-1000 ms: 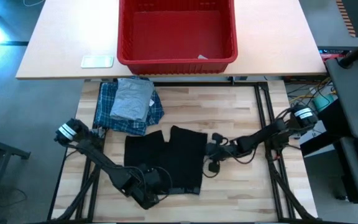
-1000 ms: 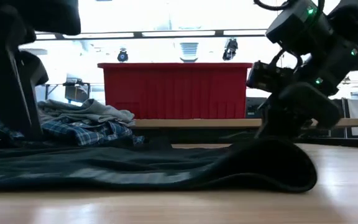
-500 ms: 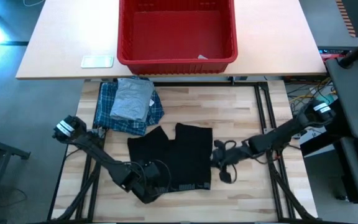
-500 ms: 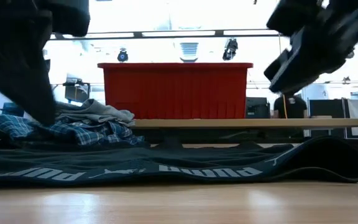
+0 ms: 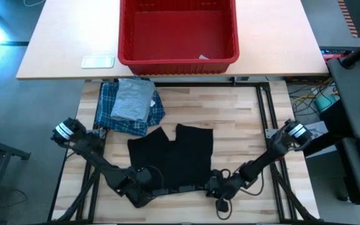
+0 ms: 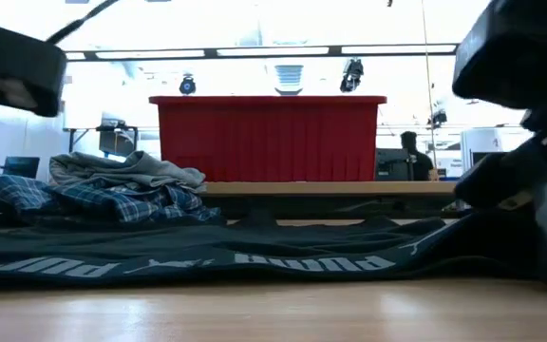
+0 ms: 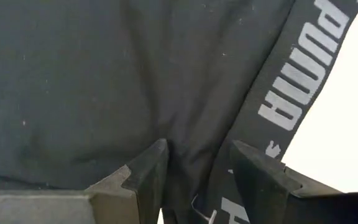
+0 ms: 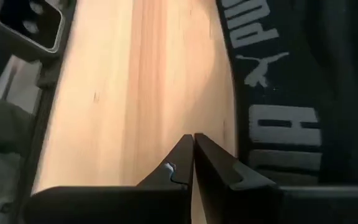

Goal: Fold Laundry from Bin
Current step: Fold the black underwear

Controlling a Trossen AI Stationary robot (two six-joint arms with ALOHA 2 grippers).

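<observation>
The small black garment [image 5: 174, 156] lies flat on the wooden table, its lettered waistband [image 6: 245, 261] along the near edge. My left gripper [image 5: 157, 183] stands over the waistband's left part, partly open on the cloth [image 7: 194, 168]. My right gripper [image 5: 214, 186] is shut and holds nothing, over bare wood just off the garment's near right corner [image 8: 193, 146]. The grey T-shirt [image 5: 133, 100] rests on the plaid shirt [image 5: 108, 112] at the table's far left. The red bin [image 5: 177, 62] stands on the table behind. My left gripper's two fingers stand apart on the black cloth [image 7: 188, 155] and pinch nothing, right beside the waistband [image 7: 297, 81] and near its left end. The fingers point steeply down from above. Around them the garment lies on the table.
Bare wood [image 5: 249, 131] lies right of the garment. A small pale flat thing [image 5: 97, 61] lies left of the bin, and a white scrap [image 5: 203, 57] lies inside it. A person [image 6: 411, 157] stands in the room behind.
My right gripper, shut throughout, has swept from the garment's right edge toward the table's near edge, to the near right corner. The fold on the garment's right side has spread flat, and the waistband now shows along the near edge. My left gripper has sunk and turned a little.
</observation>
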